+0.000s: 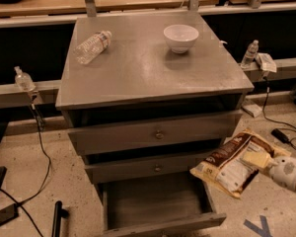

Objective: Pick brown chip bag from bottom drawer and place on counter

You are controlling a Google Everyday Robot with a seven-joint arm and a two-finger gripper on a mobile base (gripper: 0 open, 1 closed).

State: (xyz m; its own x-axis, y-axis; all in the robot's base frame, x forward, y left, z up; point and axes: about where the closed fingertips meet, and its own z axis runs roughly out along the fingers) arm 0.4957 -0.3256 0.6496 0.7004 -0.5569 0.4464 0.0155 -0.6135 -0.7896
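**Item: brown chip bag** [227, 168]. It was held in the air just right of the cabinet, about level with the middle drawer [158, 168]. It was outside the bottom drawer [163, 225] and touched no surface. It lay roughly flat and tilted, with the label panel facing up.

**Item: tool** [259, 161]. It was at the lower right edge of the view, reaching in from the right. It was clamped on the bag's right end, with a pale finger lying across the bag's top face.

**Item: bottom drawer.** It was pulled out, and the bag was not in it.

**Item: tabletop** [138, 68]. This was the cabinet's grey top. It carried a white bowl [181, 37] at the back right and a water bottle [92, 47] lying on its side at the back left. The bag was well below its level.

**Progress, as judged.** The pick looked complete, with the bag out of the drawer and in the tool's grasp. Left to do:
- Lift the bag above the tabletop's edge.
- Carry it leftward over the top.
- Set it down apart from the bowl and bottle.
- Release it.
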